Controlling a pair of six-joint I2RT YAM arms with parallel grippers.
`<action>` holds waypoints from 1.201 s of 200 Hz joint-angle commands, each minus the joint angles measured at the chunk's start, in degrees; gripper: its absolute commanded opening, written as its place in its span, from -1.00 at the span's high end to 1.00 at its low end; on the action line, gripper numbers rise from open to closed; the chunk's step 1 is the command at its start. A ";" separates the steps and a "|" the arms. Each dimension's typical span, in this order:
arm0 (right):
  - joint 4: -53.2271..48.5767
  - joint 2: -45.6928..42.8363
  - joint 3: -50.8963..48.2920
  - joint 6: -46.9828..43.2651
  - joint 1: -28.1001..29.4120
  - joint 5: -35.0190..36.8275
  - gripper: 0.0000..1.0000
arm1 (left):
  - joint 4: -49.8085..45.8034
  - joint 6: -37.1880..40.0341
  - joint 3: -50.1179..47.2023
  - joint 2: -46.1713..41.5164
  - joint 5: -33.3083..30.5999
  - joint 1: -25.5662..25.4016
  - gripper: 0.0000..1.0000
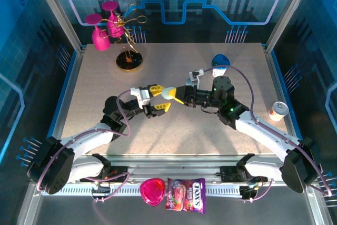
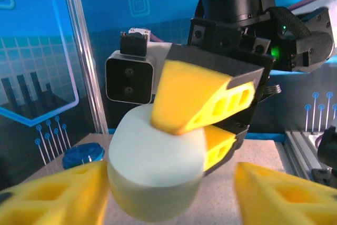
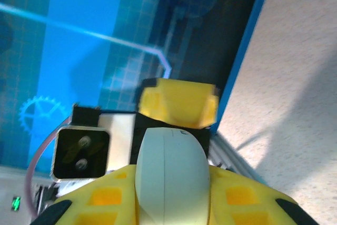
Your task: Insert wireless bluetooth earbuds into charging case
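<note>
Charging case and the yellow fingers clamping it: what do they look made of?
The charging case looks like hard plastic, pale and matte: even surface, no glare, a fine seam line in the right wrist view. The yellow fingers look like rigid moulded or printed plastic, matte, with cut-out windows.

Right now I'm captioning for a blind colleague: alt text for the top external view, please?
Over the speckled beige table, the right end effector grips a small pale-blue rounded plastic charging case, holding it up to the open yellow fingers of the left end effector. Pink plastic goblets sit at the far left corner.
</note>
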 commanded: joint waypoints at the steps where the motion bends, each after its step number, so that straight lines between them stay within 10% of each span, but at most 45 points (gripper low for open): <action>1: -2.37 -2.34 -1.95 -3.32 -2.94 3.72 0.71 | -7.45 1.35 1.67 -1.65 -0.33 -0.40 -0.53; 49: -11.37 -4.56 -5.50 -9.61 -10.61 11.19 0.73 | -18.50 3.16 0.19 -1.33 -5.62 -1.70 -0.93; 118: -19.64 -1.00 -5.41 -19.22 -17.62 26.24 0.73 | -21.68 1.23 0.92 6.54 -12.12 -5.84 -0.99; 240: -12.53 20.80 -3.36 -22.14 -23.72 23.43 0.67 | -18.74 0.55 1.71 11.60 -10.92 -7.33 -0.99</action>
